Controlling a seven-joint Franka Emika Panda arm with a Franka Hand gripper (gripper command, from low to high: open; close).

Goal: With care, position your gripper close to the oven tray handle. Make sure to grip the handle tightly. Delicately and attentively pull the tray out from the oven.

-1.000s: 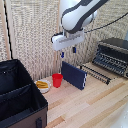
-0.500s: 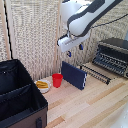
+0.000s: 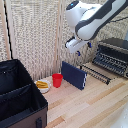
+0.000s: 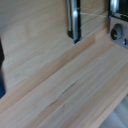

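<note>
One large black fabric case (image 3: 19, 95) is seen nearest in the exterior view, at that view's left, resting on the pale wooden worktop (image 3: 92, 107). Behind it one small bowl (image 3: 43, 85) and one red cup (image 3: 57, 80) are set just beside each other, and one navy-blue slab (image 3: 74, 75) is stood upright next to the cup. Farther back, the one oven's glass door is laid open flat in front of it, its long axis running parallel to the oven's front; the oven tray handle (image 4: 74, 20) is shown in the wrist view as a dark bar over the wood. One pincer (image 3: 78, 46) is held in the air above the slab, apart from tray and oven, nothing gripped; its fingers are parted wide.
</note>
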